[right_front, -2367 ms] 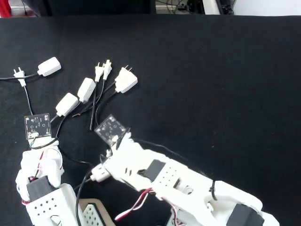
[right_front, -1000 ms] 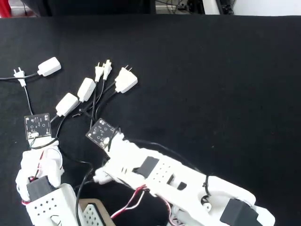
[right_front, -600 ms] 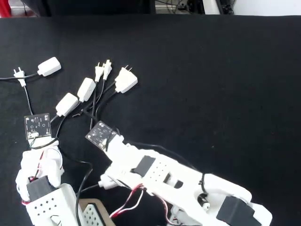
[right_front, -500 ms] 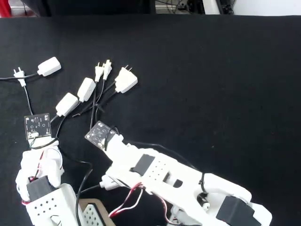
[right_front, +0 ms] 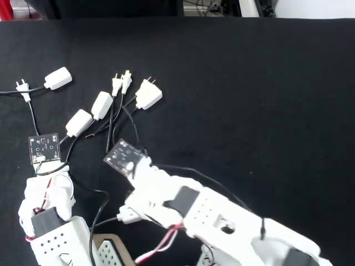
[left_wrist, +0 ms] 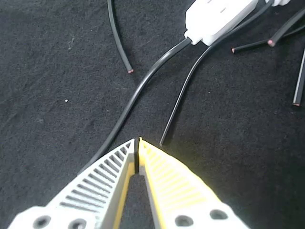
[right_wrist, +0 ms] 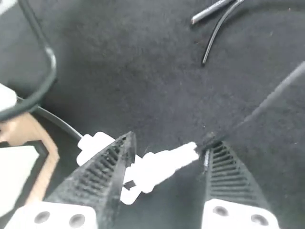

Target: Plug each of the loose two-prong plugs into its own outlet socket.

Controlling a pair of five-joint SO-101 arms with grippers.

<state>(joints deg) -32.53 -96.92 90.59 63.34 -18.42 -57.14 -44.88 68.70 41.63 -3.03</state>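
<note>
Two-prong plug (right_wrist: 159, 164), the one nearest the arms' bases, lay flat on the black table (right_front: 249, 111). It stretched along the gap between the right fingers (right_wrist: 102, 171), which stood wide open on either side of it and held nothing. One end of its white body sat just beside one fingertip and the other end lay close to the opposite finger. Which end carried the prongs could not be told.

The step in hand seemed to be the release. To do it well, the fingers probably needed to stay open so that they would draw clear of the plug's stout middle, not drag it along. They would also have to stay off the prongs and move away without catching the body.

The left fingers (left_wrist: 162, 167) were pressed together with nothing seen between them, hovering over the table beside a thick black cable (left_wrist: 143, 90). That cable ran on to an outlet socket (left_wrist: 217, 16).

Farther out, in the high view, a second socket (right_front: 102, 105), a third socket (right_front: 57, 78) and other loose plugs (right_front: 121, 83) lay among crossed leads (right_front: 111, 124). Once lifted, the next plug would likely want a slow carry clear of that tangle, and the left fingers could steady the chosen socket.
</note>
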